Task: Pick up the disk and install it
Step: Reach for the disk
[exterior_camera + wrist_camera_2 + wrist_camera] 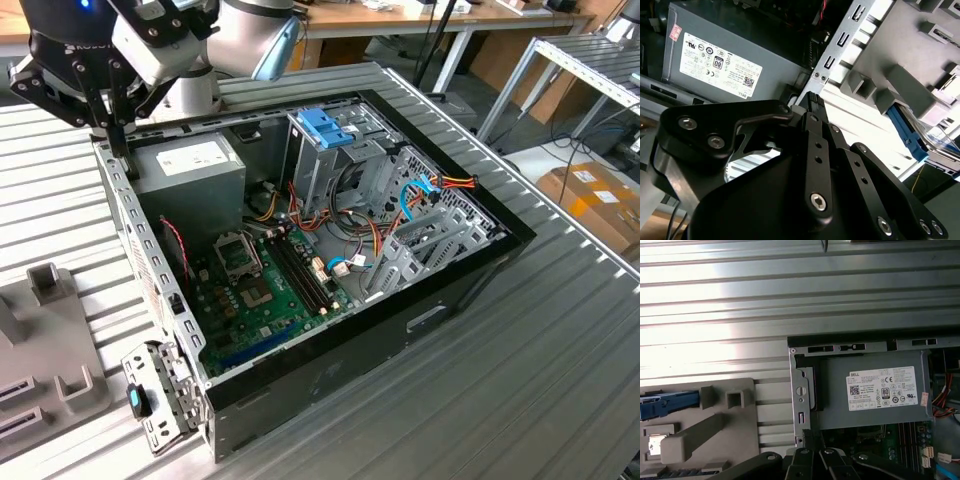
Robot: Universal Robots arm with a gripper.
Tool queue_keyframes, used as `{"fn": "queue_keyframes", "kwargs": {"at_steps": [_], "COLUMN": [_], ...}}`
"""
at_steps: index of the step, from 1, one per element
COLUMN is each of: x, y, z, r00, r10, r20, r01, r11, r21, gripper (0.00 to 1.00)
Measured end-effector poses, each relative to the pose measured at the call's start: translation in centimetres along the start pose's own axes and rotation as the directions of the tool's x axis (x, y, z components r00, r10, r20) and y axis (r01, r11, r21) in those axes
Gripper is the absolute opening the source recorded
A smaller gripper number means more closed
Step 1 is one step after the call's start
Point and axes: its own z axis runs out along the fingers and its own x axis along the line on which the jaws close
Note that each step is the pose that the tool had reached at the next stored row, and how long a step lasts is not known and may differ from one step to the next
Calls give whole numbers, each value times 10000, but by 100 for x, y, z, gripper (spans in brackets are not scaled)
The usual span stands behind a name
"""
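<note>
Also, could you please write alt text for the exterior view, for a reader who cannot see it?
An open desktop computer case lies on a ribbed metal table, its motherboard and grey power supply exposed. The arm's gripper hangs at the case's upper corner on the exterior view's left, beside the power supply.

The table (560, 330) is ribbed bare metal with a bright, brushed sheen. The computer case (330, 375) has a smooth black outer wall and dull grey sheet metal inside. The power-supply box (875, 412) is matt grey metal with a white paper sticker. The holder (715, 425) looks like matt grey plastic. The disk (667, 404) shows a smooth blue plastic rail. The gripper (813, 98) is matt black metal with steel screws
</note>
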Motion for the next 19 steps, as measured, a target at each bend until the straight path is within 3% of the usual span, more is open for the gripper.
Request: {"fn": "queue_keyframes", "kwargs": {"at_steps": [9, 19], "x": [34, 174], "y": [-3, -13], "z": [-1, -4], "r00": [10000, 10000], "r10": [0, 0], "r20": [0, 0], "r01": [0, 0], "r11": [10000, 10000], "r21": [0, 0], "gripper": [11, 11]}}
